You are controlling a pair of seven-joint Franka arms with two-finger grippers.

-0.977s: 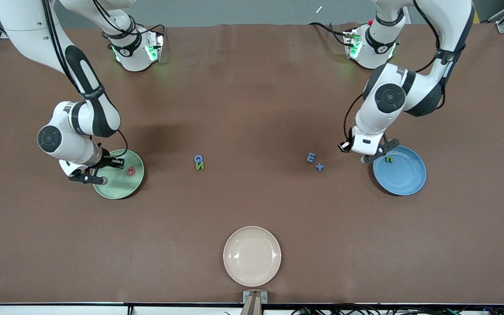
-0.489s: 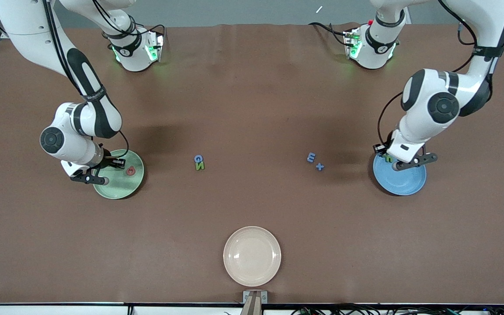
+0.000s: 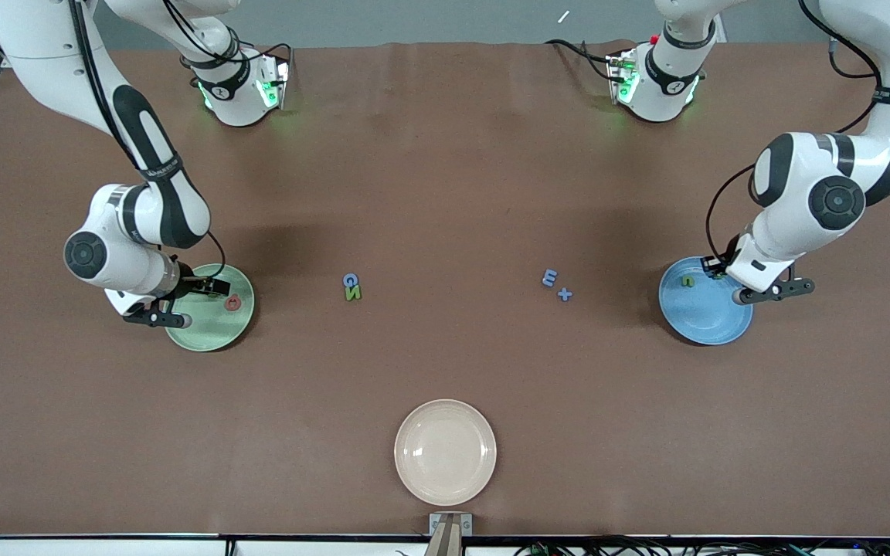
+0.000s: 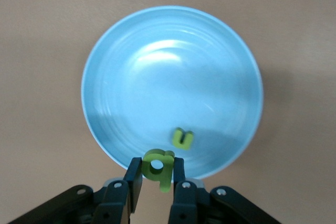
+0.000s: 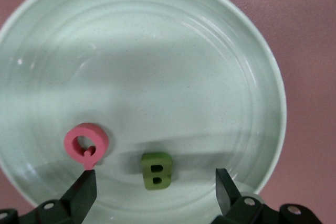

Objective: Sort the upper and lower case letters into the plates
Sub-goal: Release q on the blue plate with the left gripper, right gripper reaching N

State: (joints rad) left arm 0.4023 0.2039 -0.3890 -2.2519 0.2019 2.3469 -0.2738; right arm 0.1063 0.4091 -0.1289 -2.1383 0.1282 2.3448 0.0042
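The blue plate (image 3: 704, 318) (image 4: 173, 77) lies at the left arm's end of the table with a green letter u (image 3: 688, 282) (image 4: 182, 138) in it. My left gripper (image 3: 719, 270) (image 4: 157, 176) hangs over that plate's rim, shut on a green lower-case q (image 4: 157, 166). The mint green plate (image 3: 209, 330) (image 5: 157, 51) lies at the right arm's end and holds a pink Q (image 3: 232, 302) (image 5: 86, 144) and a green B (image 5: 156, 170). My right gripper (image 3: 215, 288) (image 5: 155, 178) stands open low over that plate, its fingers on either side of the B without touching it.
On the table between the plates lie a blue G (image 3: 349, 279) touching a green N (image 3: 353, 293), and a blue m (image 3: 549, 277) beside a blue x (image 3: 565, 294). A cream-white plate (image 3: 445, 452) sits near the front edge.
The right gripper has opened over the mint green plate. The left arm has swung across the blue plate toward its own end of the table, carrying the q.
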